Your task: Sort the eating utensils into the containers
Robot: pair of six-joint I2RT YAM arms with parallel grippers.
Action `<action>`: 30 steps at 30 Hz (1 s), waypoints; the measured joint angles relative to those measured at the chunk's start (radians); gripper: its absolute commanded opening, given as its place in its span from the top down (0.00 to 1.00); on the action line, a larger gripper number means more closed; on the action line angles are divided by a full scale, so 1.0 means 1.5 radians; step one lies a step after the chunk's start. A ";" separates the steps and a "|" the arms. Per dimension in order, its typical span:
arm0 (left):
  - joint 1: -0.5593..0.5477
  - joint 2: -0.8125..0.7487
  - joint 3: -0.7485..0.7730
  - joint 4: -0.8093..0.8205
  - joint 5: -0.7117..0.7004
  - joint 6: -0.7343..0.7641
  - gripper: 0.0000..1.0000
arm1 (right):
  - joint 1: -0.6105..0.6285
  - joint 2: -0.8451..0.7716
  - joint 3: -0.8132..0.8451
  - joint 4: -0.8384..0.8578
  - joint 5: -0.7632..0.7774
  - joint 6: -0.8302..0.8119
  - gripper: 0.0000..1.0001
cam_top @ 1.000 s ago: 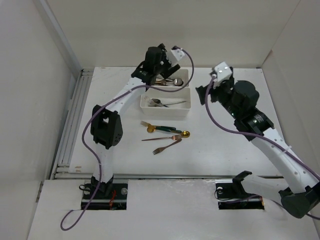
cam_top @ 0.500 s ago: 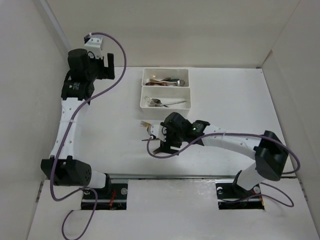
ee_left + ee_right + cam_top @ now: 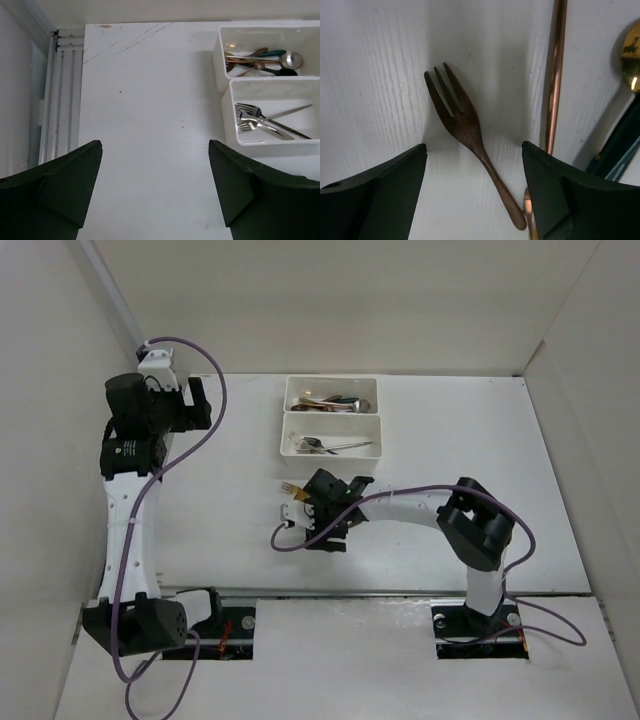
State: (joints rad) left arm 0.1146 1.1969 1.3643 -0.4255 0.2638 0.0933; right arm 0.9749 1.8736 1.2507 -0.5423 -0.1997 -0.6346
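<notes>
Two white trays stand end to end at the back. The far tray (image 3: pixel 366 388) (image 3: pixel 222 55) holds spoons (image 3: pixel 262 57). The near tray (image 3: pixel 372 436) (image 3: pixel 230 125) holds silver forks (image 3: pixel 260 121). Loose utensils lie in front of them, mostly hidden under my right gripper (image 3: pixel 322 518); a gold fork's head (image 3: pixel 290 488) shows. In the right wrist view my right gripper (image 3: pixel 474 147) is open and low, with a brown fork (image 3: pixel 470 130) between its fingers, a copper handle (image 3: pixel 555 75), a gold spoon (image 3: pixel 632 60) and a green handle (image 3: pixel 620 145) to the right. My left gripper (image 3: pixel 196 403) (image 3: pixel 155 142) is open, empty and raised at far left.
White walls close in the table on the left, back and right. A metal rail (image 3: pixel 140 490) (image 3: pixel 52 100) runs along the table's left edge. My right arm's cable (image 3: pixel 285 540) loops onto the table by the loose utensils.
My left arm swung from over the trays to the far left. My right arm came down from the right onto the loose utensils and shifted slightly left.
</notes>
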 measured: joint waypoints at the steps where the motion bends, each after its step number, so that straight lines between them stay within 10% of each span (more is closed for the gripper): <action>1: 0.005 -0.007 -0.001 0.001 0.003 -0.002 0.15 | 0.000 0.008 0.005 -0.001 0.000 0.001 0.24; 18: 0.056 -0.020 -0.005 0.006 0.034 -0.017 0.15 | 0.036 0.082 0.094 0.033 0.061 0.051 0.95; 30: 0.066 0.000 -0.005 0.006 0.039 -0.017 0.15 | 0.031 0.048 0.170 -0.012 -0.019 0.078 0.99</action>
State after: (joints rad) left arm 0.2138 1.1965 1.3571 -0.4160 0.3229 0.0681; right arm 1.0214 1.9457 1.5055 -0.5598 -0.2287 -0.5175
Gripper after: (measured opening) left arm 0.851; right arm 0.325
